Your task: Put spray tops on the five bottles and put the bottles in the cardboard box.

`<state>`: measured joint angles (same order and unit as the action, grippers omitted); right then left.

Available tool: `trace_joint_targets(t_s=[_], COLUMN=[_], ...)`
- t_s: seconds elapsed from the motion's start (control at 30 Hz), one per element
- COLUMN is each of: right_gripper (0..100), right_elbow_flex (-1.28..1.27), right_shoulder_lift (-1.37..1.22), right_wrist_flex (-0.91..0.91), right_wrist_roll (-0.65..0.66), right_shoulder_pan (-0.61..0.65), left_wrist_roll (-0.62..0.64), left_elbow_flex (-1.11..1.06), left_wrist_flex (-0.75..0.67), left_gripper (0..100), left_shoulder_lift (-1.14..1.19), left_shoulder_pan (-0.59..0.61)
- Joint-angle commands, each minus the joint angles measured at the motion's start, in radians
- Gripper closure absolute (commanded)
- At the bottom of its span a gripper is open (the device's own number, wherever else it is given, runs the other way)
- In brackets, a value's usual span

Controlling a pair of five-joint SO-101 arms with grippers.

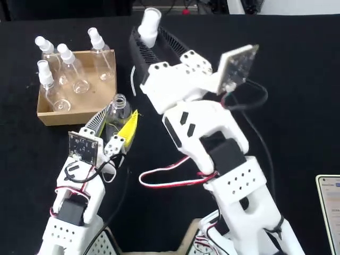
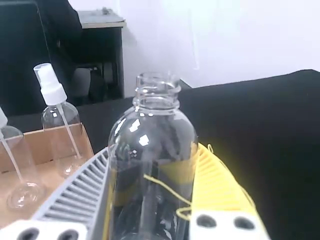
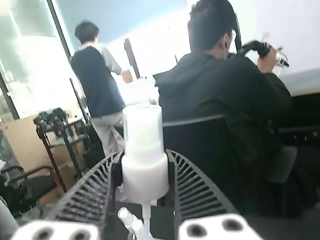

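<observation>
Cardboard box (image 1: 74,118) sits at 10 o'clock on the black desk (image 1: 297,64) in the high view, with four capped bottles (image 1: 71,66) standing inside. Just off its 4 o'clock corner the left end effector (image 1: 121,112) is clamped from both sides on an upright, open-necked bottle (image 1: 120,105). At 12 o'clock the right end effector (image 1: 149,34) pinches a white spray top (image 1: 149,22), its tube (image 3: 146,222) hanging below. A screen (image 1: 329,212) shows at the 4 o'clock edge, its print too small to read. A red-and-white cable (image 1: 170,178) loops between the arms.
</observation>
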<state>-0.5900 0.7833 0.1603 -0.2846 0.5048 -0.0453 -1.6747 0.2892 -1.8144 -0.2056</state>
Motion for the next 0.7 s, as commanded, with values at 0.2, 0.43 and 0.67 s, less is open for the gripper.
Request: trace_joint_targets(t_s=[0.2,0.43,0.67], right_gripper=[97.7,97.7,97.7], right_elbow_flex=[-0.030,-0.058,-0.136], right_shoulder_lift=[0.102,0.102,0.105], right_wrist_flex=[-0.123,-0.123,-0.123], right_wrist_roll=[-0.008,-0.008,-0.002], right_shoulder_pan=[0.072,0.081,0.081], left_wrist_roll=[0.011,0.009,0.009], left_elbow_flex=[-0.024,-0.024,-0.024], left_wrist_flex=[-0.029,-0.029,-0.029], left_gripper=[96,96,96], left_shoulder_lift=[0.000,0.002,-0.005], left_shoulder_pan=[-0.053,-0.053,-0.053])
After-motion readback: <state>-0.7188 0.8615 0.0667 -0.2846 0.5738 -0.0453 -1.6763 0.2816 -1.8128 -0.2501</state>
